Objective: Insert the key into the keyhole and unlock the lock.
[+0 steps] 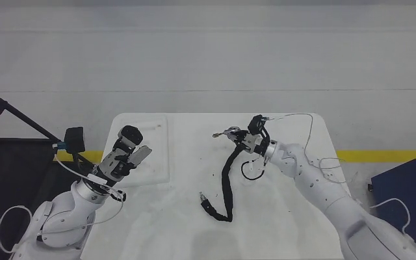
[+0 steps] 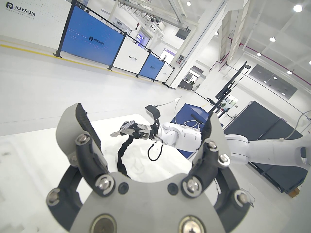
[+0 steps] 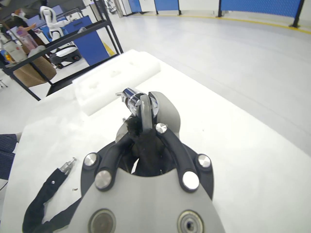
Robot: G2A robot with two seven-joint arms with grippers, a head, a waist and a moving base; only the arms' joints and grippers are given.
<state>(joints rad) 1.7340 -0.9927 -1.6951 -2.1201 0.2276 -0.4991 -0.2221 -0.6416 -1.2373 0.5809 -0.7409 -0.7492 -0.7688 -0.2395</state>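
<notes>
Two arms worked above the white table (image 1: 286,214). Its jaws spread wide, the left gripper (image 1: 132,158) hung over a white foam tray (image 1: 156,130). The right gripper (image 1: 245,138) was clenched on the silver lock (image 3: 132,100). The lock's black sleeved chain (image 1: 225,182) trailed back from the jaws. What seemed to be the key (image 1: 217,134) jutted just beyond the fingertips.

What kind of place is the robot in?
Probably a big robot workshop or factory hall: blue fence panels on a wide pale floor, high ceiling lights, and another white robot farther off.
</notes>
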